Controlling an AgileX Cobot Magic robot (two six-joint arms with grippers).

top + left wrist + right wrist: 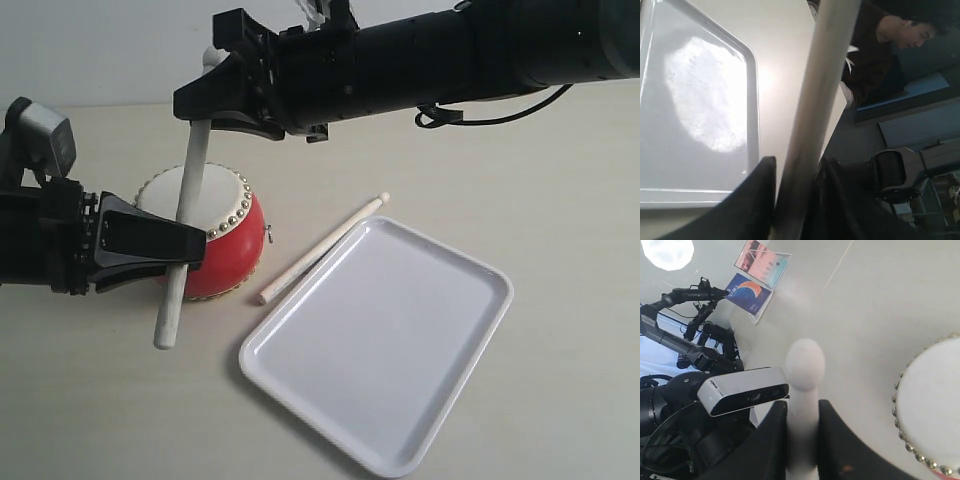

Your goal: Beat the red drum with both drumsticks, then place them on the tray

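The red drum (232,252) stands at the left, and its cream skin also shows in the right wrist view (932,405). One drumstick (192,175) rises steeply in front of it, and both grippers hold it. My right gripper (197,108) (802,410) is shut on it just below the bead tip (805,362). My left gripper (193,252) (795,172) is shut on the drumstick's lower shaft (817,95). The second drumstick (325,247) lies on the table, between the drum and the white tray (400,330) (700,100).
The tray holds nothing and sits slantwise at the centre right. The right arm (450,55) reaches across above the drum. The left arm's camera (742,390) shows in the right wrist view. A person (890,45) and furniture stand beyond the table.
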